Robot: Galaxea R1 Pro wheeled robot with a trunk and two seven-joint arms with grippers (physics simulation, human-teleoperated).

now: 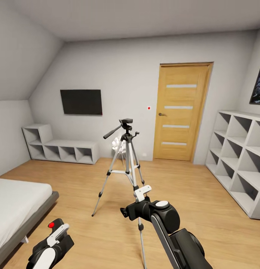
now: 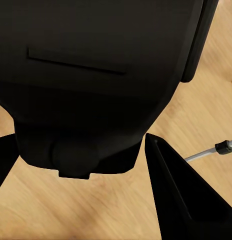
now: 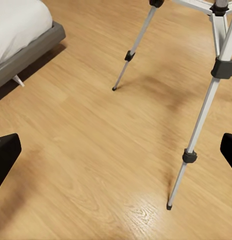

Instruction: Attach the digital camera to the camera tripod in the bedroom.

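Facing the camera tripod (image 1: pixel 125 160) in the bedroom, you have both arms low.

Head view: your left gripper (image 1: pixel 57 233) sits near the bed (image 1: pixel 17 201). Left wrist: fingers (image 2: pixel 183 200) clamp the digital camera (image 2: pixel 91 75). Right wrist: your right gripper (image 3: pixel 116 150) is spread wide above the floor (image 3: pixel 86 150) before the tripod legs.

Wood plank floor (image 1: pixel 189 194) (pale) carries the camera tripod (image 1: pixel 126 160) and bed (image 1: pixel 17 201).

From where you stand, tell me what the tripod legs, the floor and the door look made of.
Camera tripod legs: likely metal, silvery with a sheen, with black, maybe plastic, joints. Floor: light wood planks, grain and soft gloss visible. Door: honey-coloured wood, four pale, possibly frosted-glass strips.
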